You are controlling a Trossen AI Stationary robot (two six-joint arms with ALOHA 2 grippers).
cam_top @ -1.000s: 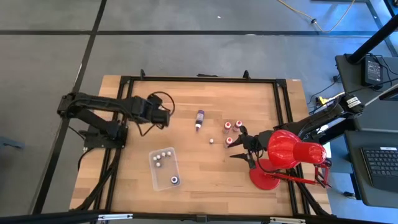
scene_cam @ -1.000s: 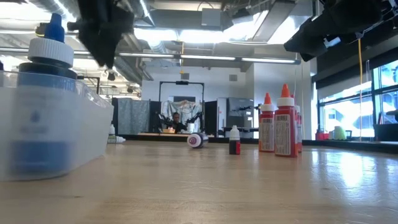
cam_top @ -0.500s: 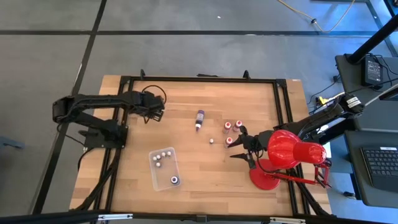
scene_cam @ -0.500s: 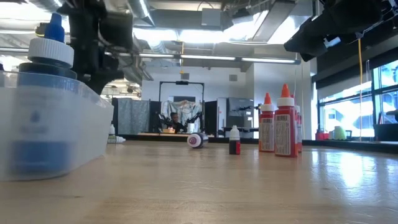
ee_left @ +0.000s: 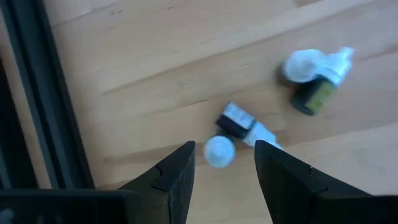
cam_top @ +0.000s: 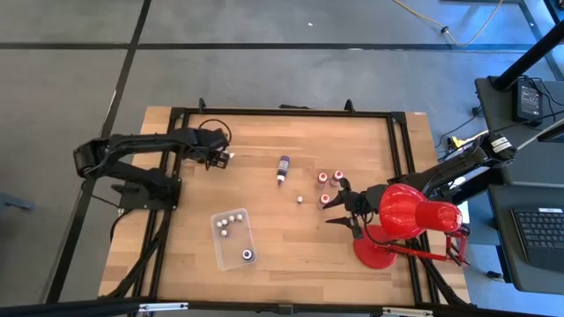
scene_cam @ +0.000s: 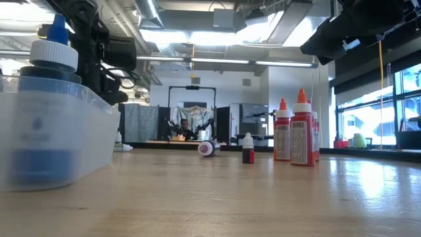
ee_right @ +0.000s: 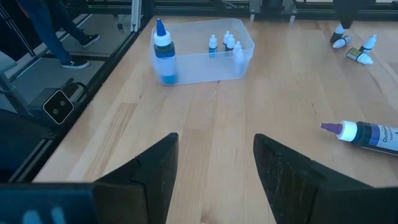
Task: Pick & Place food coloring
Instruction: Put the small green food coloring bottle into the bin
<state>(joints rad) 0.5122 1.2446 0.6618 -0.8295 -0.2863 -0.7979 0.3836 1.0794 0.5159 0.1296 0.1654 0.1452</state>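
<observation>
The left hand (ee_left: 222,163) is hanging spread and empty over the far-left part of the desk (cam_top: 291,238), right above four small dropper bottles, two lying on their sides and two standing upright. The nearer of the lying two, dark-bodied with a white cap, is lying between the two fingers as the wrist camera sees it; the second (ee_left: 316,74), with a greenish label, is lying a little farther off.

To do this pick well, the hand probably needs to be coming straight down with the fingers straddling the dark body, not the round cap — a lying bottle is likely to roll or squirt out if pinched at its end. It looks safest to take one bottle only and leave its neighbours undisturbed.

The clear tray (cam_top: 231,239) is sitting nearer the front of the desk, already holding a few small bottles and a blue one. A long purple bottle (cam_top: 283,168) and several red-capped ones (cam_top: 330,179) are waiting near the middle. The right hand (ee_right: 214,163) is idling, spread and empty, beside the red lamp (cam_top: 407,211).
</observation>
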